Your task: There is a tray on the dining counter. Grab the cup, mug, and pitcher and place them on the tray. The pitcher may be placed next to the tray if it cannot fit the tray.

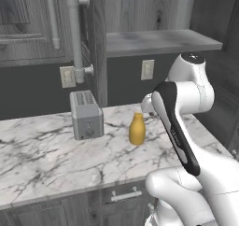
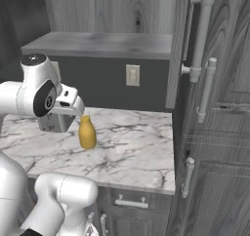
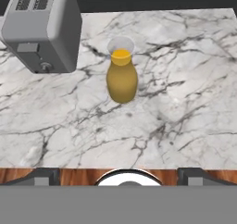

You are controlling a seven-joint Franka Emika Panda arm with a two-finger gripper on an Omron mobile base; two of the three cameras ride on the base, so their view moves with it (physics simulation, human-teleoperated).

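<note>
Toaster (image 3: 44, 28) stood at left on the marble surface (image 3: 185, 93); pitcher (image 3: 121, 77) upright just right of it, apart. My end effector (image 3: 120, 174) hung spread and empty, well short. Risk judged: a high, off-centre approach could topple the narrow-necked pitcher toward the toaster.

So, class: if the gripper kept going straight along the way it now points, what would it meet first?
Probably the worktop: in the hand view the pitcher stands upright near the middle, ahead of the open gripper, with bare marble worktop between. Depth is unclear, so it might reach the pitcher first.
</note>
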